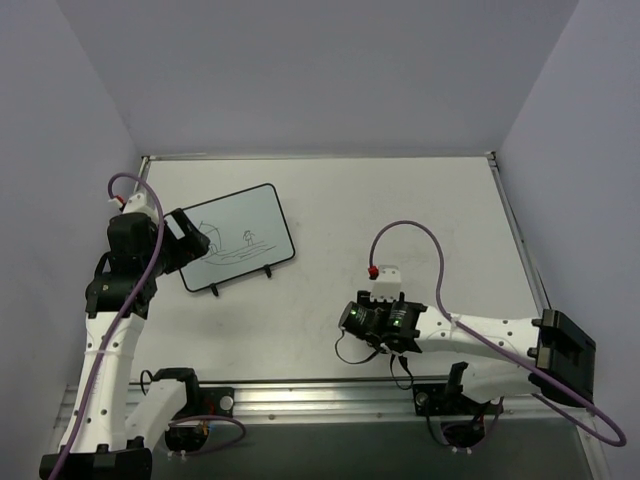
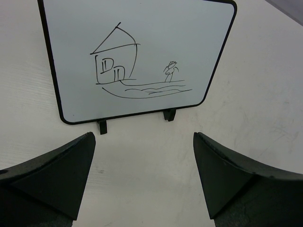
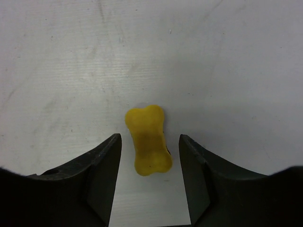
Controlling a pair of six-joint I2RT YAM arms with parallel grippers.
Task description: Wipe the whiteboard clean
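Between the parted jaws of my right gripper (image 3: 150,156) lies the eraser (image 3: 147,140), not yet gripped. My left gripper (image 2: 144,142) is open too, with the whiteboard (image 2: 142,28) just ahead, unwiped. Next step, I think: close, then lift.

Whiteboard (image 1: 240,238) far left on table (image 1: 400,200); eraser (image 3: 147,139) between right hand (image 3: 149,153) fingers.

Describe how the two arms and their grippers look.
Left arm and right arm: white links, black joint housings, a purple cable looping along each. Green lights glow on the right wrist, a red plug beside it. The left gripper and right gripper have matte black, wedge-shaped fingers.
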